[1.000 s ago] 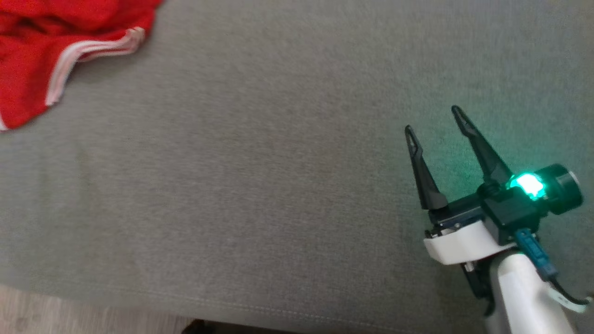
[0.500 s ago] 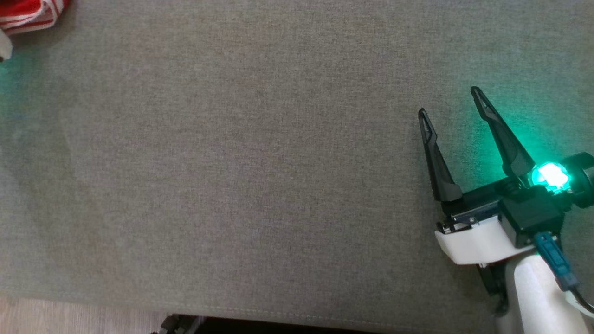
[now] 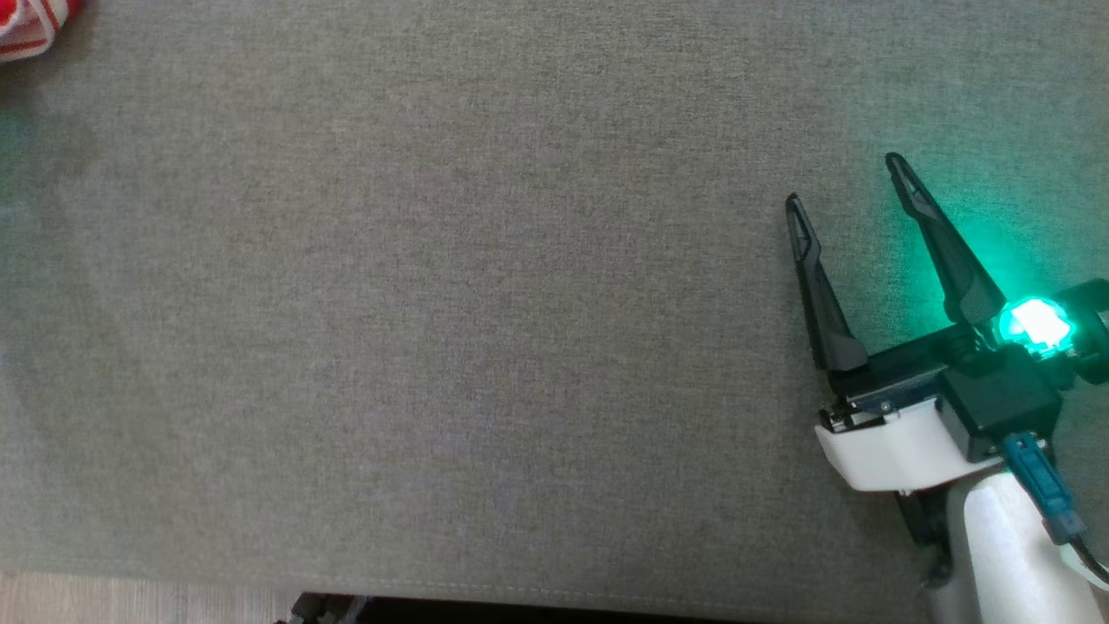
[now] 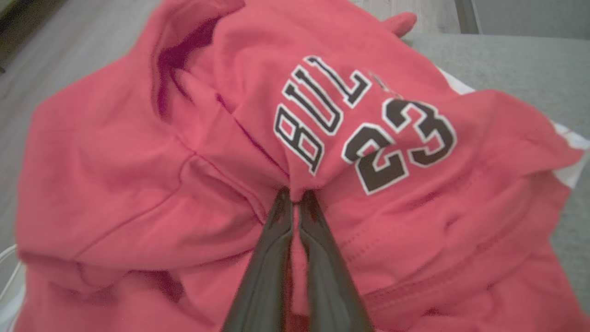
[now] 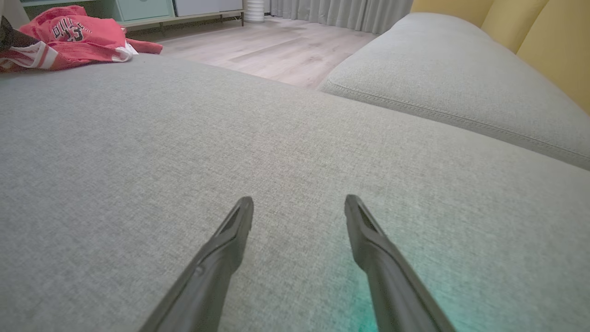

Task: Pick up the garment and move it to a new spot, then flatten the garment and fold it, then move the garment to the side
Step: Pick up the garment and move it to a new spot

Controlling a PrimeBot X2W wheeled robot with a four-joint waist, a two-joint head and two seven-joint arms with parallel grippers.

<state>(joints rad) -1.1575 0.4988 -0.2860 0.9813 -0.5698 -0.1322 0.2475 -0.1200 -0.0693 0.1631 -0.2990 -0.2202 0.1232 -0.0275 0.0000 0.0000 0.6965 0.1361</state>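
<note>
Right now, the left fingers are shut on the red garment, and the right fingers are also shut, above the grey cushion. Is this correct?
Not quite. The right fingers are open, a clear gap between them, as the right wrist view shows. The rest holds: the left fingers are shut on the red garment, the right ones above the grey cushion.

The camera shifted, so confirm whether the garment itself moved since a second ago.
Yes. Against the cushion's front seam, which barely shifted, the garment has drawn left, toward the view's upper-left corner.

Grey sofa cushions [image 5: 138, 161] border a pale wooden floor [image 5: 276, 46].
</note>
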